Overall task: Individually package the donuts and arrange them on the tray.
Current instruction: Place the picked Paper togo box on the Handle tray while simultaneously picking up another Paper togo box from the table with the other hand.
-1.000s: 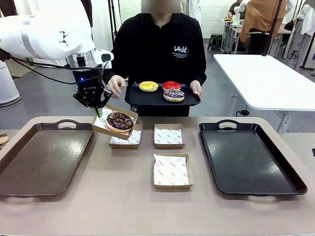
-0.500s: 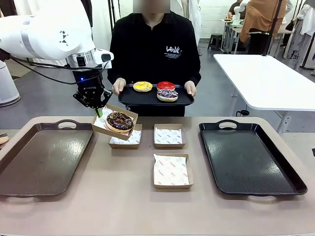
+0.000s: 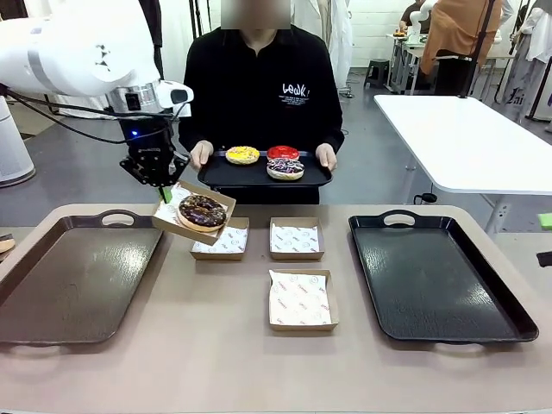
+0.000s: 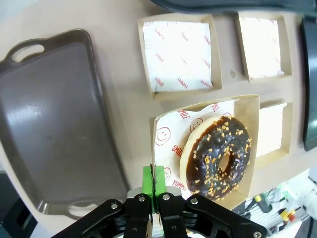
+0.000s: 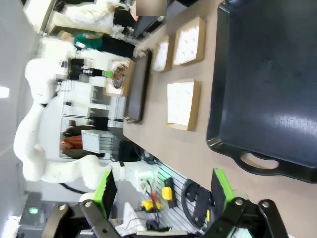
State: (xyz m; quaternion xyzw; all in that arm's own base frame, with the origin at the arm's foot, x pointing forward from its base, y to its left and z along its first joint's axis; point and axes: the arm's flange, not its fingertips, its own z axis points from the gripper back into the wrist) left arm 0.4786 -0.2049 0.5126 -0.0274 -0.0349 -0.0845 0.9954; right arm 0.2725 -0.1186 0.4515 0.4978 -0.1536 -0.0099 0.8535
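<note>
Higher, leftward: box (image 3: 184,233) with chocolate donut (image 3: 203,211), tilted toward camera.

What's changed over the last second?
The left gripper, shut on the box with the chocolate donut, carried it slightly toward the brown tray. The person's tray with three donuts shifted to picture left. The empty boxes, brown tray and black table tray stayed put.

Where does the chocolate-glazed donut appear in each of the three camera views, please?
Front view: the chocolate-glazed donut sits left of centre, in a tilted cardboard box held by the left gripper.
Left wrist view: the donut is at lower right, just beyond that gripper.
Right wrist view: small and far off, upper left.
Shared landmark: the brown tray beside it.
</note>
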